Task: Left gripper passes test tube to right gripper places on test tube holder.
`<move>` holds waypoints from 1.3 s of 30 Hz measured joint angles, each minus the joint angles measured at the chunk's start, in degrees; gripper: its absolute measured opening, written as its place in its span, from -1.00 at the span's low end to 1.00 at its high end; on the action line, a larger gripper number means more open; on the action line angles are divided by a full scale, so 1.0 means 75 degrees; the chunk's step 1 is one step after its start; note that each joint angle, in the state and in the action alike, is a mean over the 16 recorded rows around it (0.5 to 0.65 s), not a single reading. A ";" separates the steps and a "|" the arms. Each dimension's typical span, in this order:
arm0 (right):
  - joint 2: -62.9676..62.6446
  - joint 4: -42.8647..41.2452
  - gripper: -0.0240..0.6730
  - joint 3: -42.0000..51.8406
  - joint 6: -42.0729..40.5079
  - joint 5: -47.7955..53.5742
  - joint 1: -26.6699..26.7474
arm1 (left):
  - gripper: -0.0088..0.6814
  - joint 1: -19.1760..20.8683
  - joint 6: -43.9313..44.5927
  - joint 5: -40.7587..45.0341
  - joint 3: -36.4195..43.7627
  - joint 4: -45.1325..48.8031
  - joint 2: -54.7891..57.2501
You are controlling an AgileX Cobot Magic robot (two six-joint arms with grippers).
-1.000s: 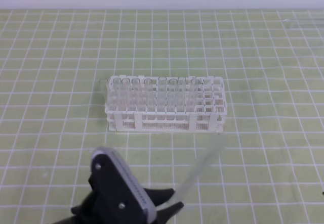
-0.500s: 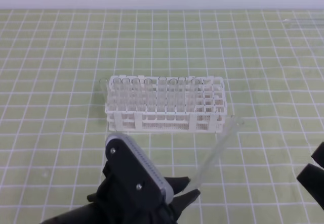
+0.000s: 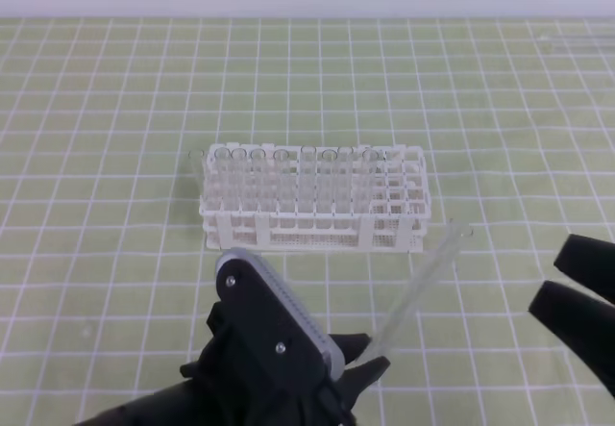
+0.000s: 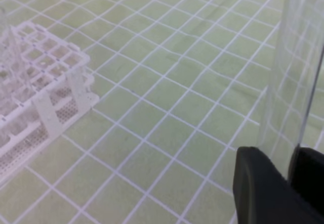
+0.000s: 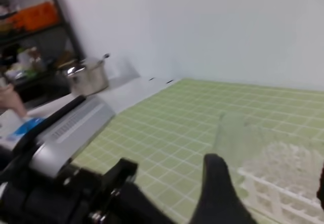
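Left hand point(image 3: 370, 357) clamped on test tube point(image 3: 419, 285), held tilted above the desk point(image 3: 106, 109) near test tube holder point(image 3: 315, 198); right hand point(image 3: 574, 282) spread wide, apart from it; no legible writing seen

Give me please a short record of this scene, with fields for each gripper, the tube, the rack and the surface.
left gripper: shut on the test tube near its lower end
right gripper: open, holding nothing, at the right edge of the high view, apart from the tube
test tube: clear glass, tilted, mouth pointing up and to the right
rack: white, standing on the mat behind the tube, with several clear tubes in its front row
surface: green mat with a white grid
handover: not yet done
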 joint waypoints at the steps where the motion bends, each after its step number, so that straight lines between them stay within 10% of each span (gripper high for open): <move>1: 0.0120 0.0000 0.17 -0.0042 -0.0069 0.0077 0.0000 | -0.87 0.0000 0.0000 0.0004 -0.0013 0.0000 0.0000; 39: 0.3180 -0.0002 0.17 -0.1472 -0.1676 0.1314 0.0954 | -0.87 0.0000 -0.0003 0.0228 -0.0095 0.0000 0.0000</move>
